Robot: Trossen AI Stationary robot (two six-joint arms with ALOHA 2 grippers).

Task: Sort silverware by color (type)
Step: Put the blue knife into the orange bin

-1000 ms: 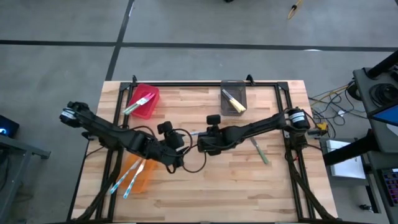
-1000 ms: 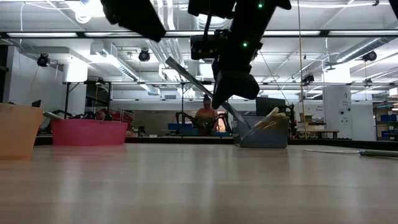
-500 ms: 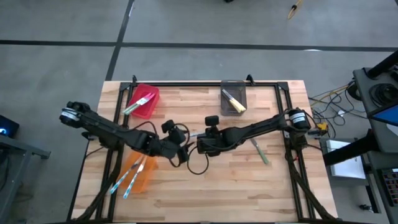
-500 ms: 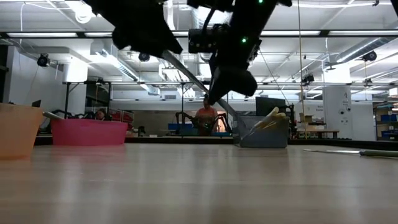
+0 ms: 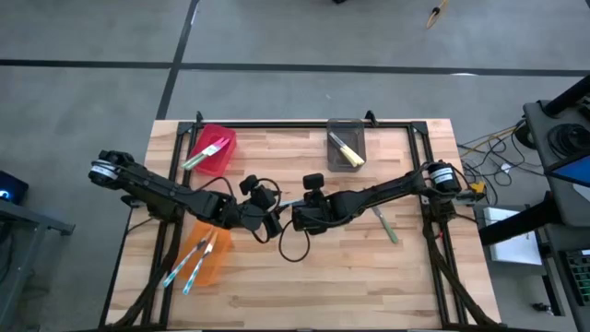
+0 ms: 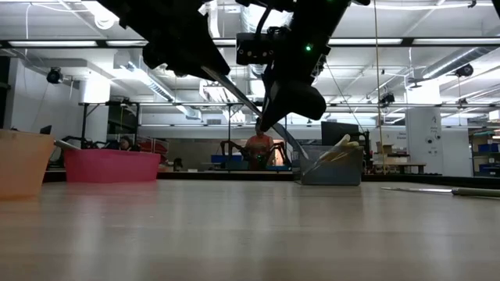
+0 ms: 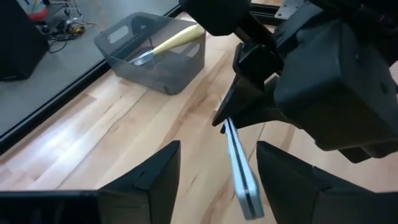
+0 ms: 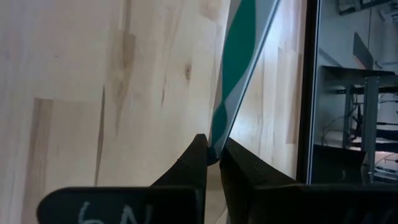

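Closer together than a second ago, the two arms now nearly meet over the middle of the tabletop (image 5: 277, 286), the left one having slid toward the right one. Between them hangs a knife (image 7: 239, 171), pinched by its handle in the right pincer (image 8: 213, 163), whose fingers are pressed tight on it; the handle end points at the left arm and shows light blue in the left wrist view. That knife is clear of the wood, tilted in the low view (image 6: 242, 97). The left pincer (image 7: 214, 171) stands wide apart, one finger on each side of the handle without touching it.

Farther out, a green-handled knife (image 5: 385, 225) lies flat on the tabletop to the right of the right arm. A grey bin (image 5: 346, 146) at the far edge holds yellow-handled knives (image 5: 347, 152), a red bin (image 5: 218, 140) at the far left holds a green-handled one (image 5: 205, 155), and an orange bin (image 5: 210, 263) near the left arm holds blue-handled ones (image 5: 189, 267).

In the room beyond, a person (image 6: 258, 150) sits in the low view.
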